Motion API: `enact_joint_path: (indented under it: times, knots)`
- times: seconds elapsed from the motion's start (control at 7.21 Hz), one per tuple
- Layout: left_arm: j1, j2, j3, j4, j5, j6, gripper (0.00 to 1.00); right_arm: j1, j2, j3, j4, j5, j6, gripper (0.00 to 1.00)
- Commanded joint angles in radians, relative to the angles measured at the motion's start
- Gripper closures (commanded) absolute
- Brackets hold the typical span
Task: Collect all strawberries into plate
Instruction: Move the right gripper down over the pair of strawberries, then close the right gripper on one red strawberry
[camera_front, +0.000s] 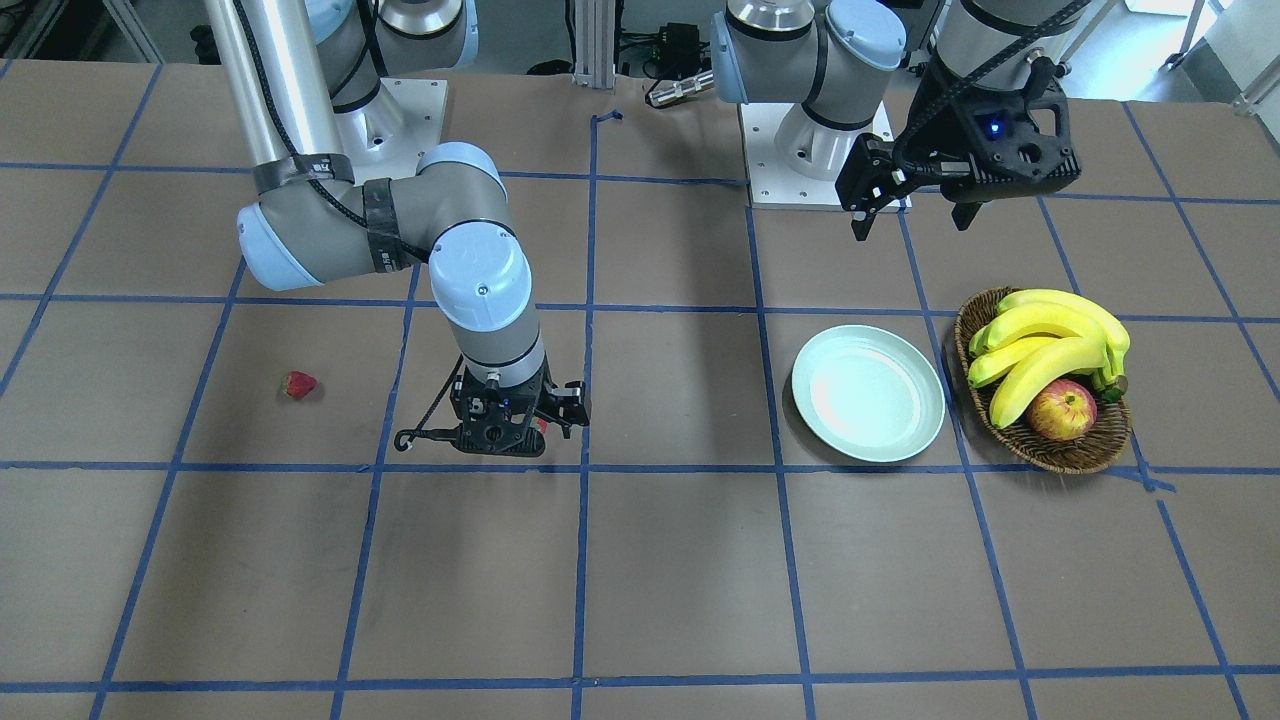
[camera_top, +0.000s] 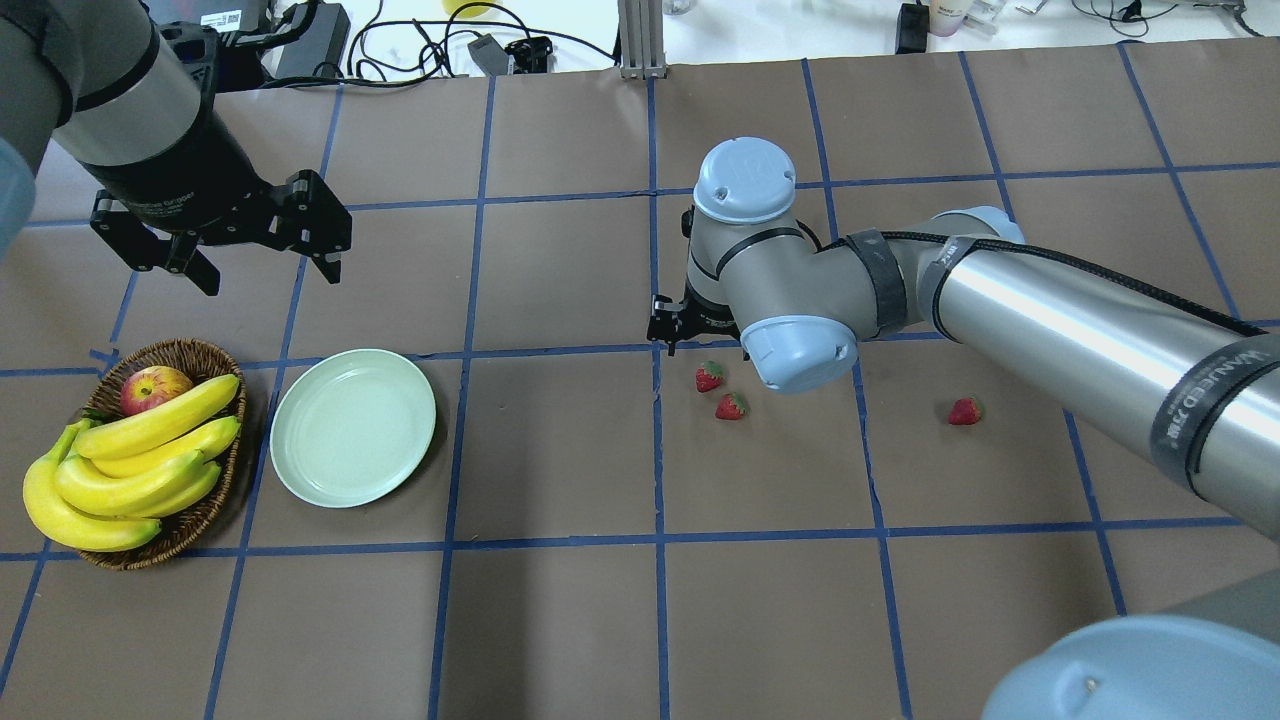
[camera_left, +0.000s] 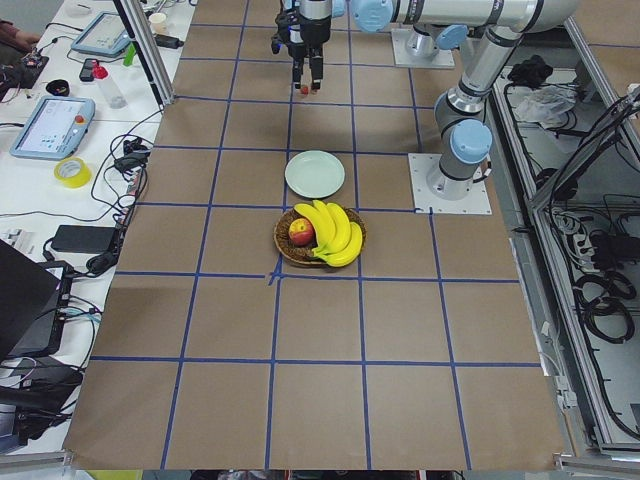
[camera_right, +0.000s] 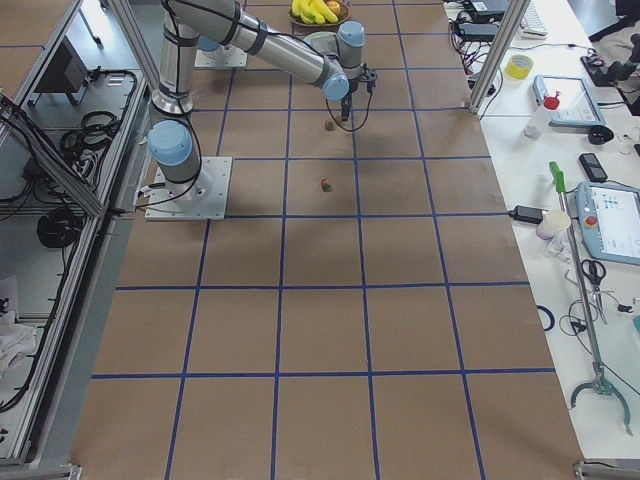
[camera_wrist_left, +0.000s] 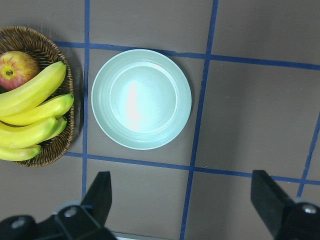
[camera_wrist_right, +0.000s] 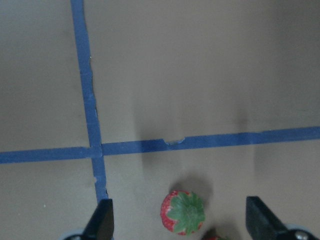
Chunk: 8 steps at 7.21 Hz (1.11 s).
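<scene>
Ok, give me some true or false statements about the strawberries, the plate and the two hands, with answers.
The plate is empty. True.
Three strawberries lie on the table. True.
The right hand is shut on a strawberry. False: the right hand is open, over one.
The apple is on the plate. False: the apple is in the basket with the bananas.
The left hand is open. True.

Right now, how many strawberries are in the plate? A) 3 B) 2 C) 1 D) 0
D: the plate holds nothing; one strawberry, a second strawberry and a third strawberry all lie on the table, well away from it.
</scene>
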Motion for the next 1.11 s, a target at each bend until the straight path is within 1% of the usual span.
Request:
enact_joint_path:
  times: [0.0,0.14,0.28,0.42,0.55,0.69,0.97]
  knots:
    - [0.000,0.000,0.000,0.002,0.001,0.000,0.00,0.001,0.037,0.008,0.003,0.013,-0.015,0.10]
    - [0.000,0.000,-0.001,0.002,0.001,0.000,0.00,0.001,0.035,0.010,0.009,0.015,-0.035,0.10]
    - [0.000,-0.002,-0.001,0.009,0.001,0.000,0.00,0.001,0.037,0.010,0.017,0.016,-0.033,0.19]
    - [0.000,-0.003,-0.001,0.008,0.003,0.002,0.00,0.001,0.037,0.010,0.025,0.016,-0.033,0.44]
    - [0.000,-0.003,-0.001,0.009,0.001,0.000,0.00,0.001,0.037,0.010,0.032,0.016,-0.033,0.57]
    - [0.000,-0.003,-0.003,0.009,0.003,0.000,0.00,0.001,0.037,0.008,0.046,0.016,-0.044,0.64]
    - [0.000,-0.005,-0.001,0.011,0.001,0.002,0.00,0.002,0.028,-0.021,0.054,0.016,-0.061,0.72]
